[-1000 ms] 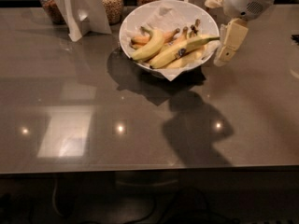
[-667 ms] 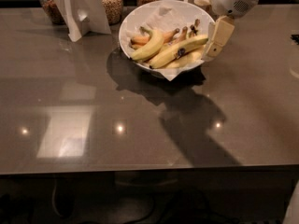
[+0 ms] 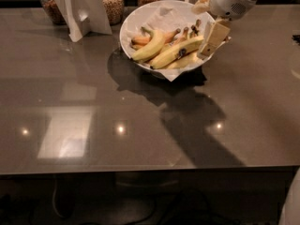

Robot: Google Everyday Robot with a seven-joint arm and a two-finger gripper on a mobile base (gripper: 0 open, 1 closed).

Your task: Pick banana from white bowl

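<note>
Banana (image 3: 172,56), the long, nearly straight yellow one with a small dark mark mid-body, is lying inside the wide round white bowl (image 3: 127,26), running from the bowl's front edge up toward its right rim. Crumpled white paper (image 3: 161,17) is lining the bowl and is sticking out over its front rim.

Crowding the banana: a shorter curved greenish-yellow banana (image 3: 150,48) is lying just beside it on the left, small orange-brown bananas (image 3: 157,36) are sitting behind that toward the bowl's back, and another yellow banana (image 3: 186,62) is pressing against its front-right side.

White arm's two-finger gripper (image 3: 206,28) is hanging over the bowl's right rim. Its fingers are standing spread apart, gripping nothing: one flat cream finger (image 3: 213,37) is covering the banana's right end, the other is sitting higher, at the bowl's back-right rim. Cannot tell if the lower finger is touching the fruit.

Bowl is resting on a glossy grey-brown table (image 3: 140,139). Behind the bowl, glass jars of grain (image 3: 112,3) are standing along the table's back edge. Left of the bowl, a folded white card stand (image 3: 84,8) is standing upright, apart from it. Dark shadow of the arm is falling across the table in front of the bowl.
</note>
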